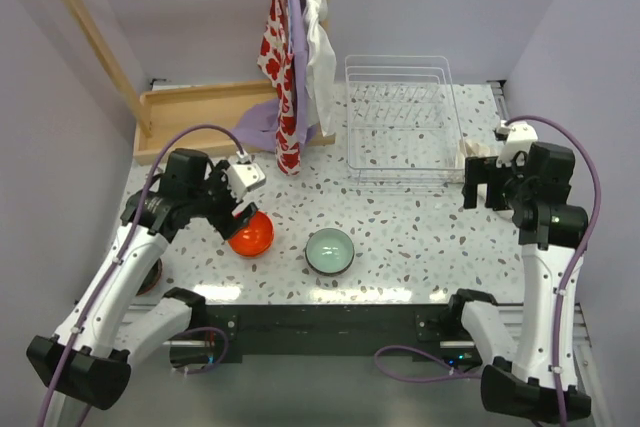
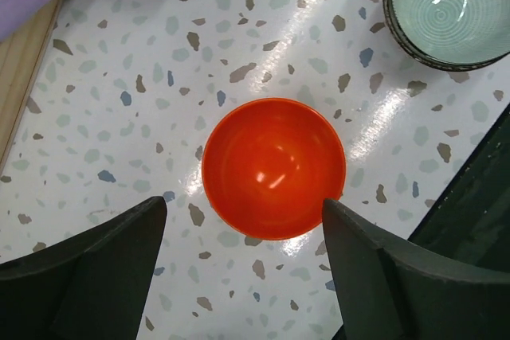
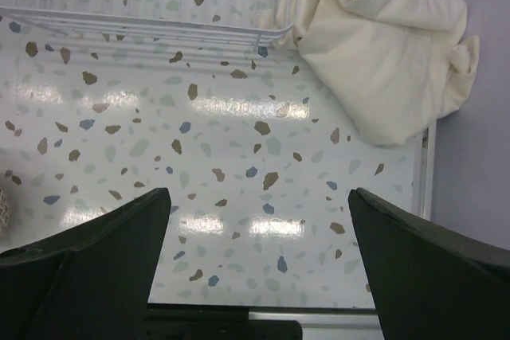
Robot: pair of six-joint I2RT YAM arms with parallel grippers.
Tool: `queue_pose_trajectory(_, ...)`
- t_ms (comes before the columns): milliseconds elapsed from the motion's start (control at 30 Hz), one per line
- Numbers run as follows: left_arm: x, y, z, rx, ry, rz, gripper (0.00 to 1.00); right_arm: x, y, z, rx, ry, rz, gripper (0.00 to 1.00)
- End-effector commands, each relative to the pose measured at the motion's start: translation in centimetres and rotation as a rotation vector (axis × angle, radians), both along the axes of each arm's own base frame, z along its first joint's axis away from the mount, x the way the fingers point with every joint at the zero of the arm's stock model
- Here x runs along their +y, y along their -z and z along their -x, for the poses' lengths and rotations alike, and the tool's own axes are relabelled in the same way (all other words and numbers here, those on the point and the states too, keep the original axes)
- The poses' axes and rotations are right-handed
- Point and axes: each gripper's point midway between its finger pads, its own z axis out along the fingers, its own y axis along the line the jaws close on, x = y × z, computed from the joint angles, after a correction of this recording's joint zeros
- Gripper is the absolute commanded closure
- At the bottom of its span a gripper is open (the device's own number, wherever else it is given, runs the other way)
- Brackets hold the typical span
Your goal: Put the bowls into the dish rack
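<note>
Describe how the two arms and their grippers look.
The left arm and right arm have white links, black joints and bases, and looping purple cables. The left gripper and right gripper have broad, dark, tapering fingers.

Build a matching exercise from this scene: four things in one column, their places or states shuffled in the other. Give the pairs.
1. orange-red bowl
2. mint green bowl
3. dish rack
4. cream cloth

A. far side of the table, holding no bowls
B. crumpled by the right edge
C. below the open left pincer
D. front middle, no pincer above it

Pairs: 1-C, 2-D, 3-A, 4-B
</note>
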Motion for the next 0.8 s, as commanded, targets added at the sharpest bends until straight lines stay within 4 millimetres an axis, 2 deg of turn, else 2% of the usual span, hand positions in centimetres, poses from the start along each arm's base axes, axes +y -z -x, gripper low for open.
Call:
queue_pose_trajectory(0, -1.0, -1.2, 2.1, 0.035, 0.102, 0.019, 0.17, 1.0, -0.1, 0.4, -0.033, -0.049, -0.017, 0.01)
queue_pose_trajectory(200, -1.1, 0.4, 4.0, 0.06, 0.188, -0.051, 0.19, 0.6, 0.6, -0.8, 0.0, -0.048, -0.016, 0.01)
queue_pose_trajectory(367, -1.2, 2.2, 7.1, 0.12, 0.287, -0.095, 0.22, 0.8, 1.2, -2.1, 0.012, -0.054, -0.04, 0.01)
queue_pose_trajectory(500, -0.4, 4.1, 9.0, 0.161, 0.35, -0.158, 0.24, 1.0, 1.5, -2.8, 0.019, -0.074, -0.053, 0.01)
queue_pose_trajectory(633, 0.1, 5.0, 9.2, 0.147, 0.354, -0.181, 0.25, 0.8, 1.8, -3.7, 0.028, -0.072, -0.054, 0.01)
queue_pose_trajectory(767, -0.1, 5.0, 7.3, 0.047, 0.317, -0.187, 0.24, 0.8, 1.4, -4.2, 0.028, -0.071, -0.065, 0.01)
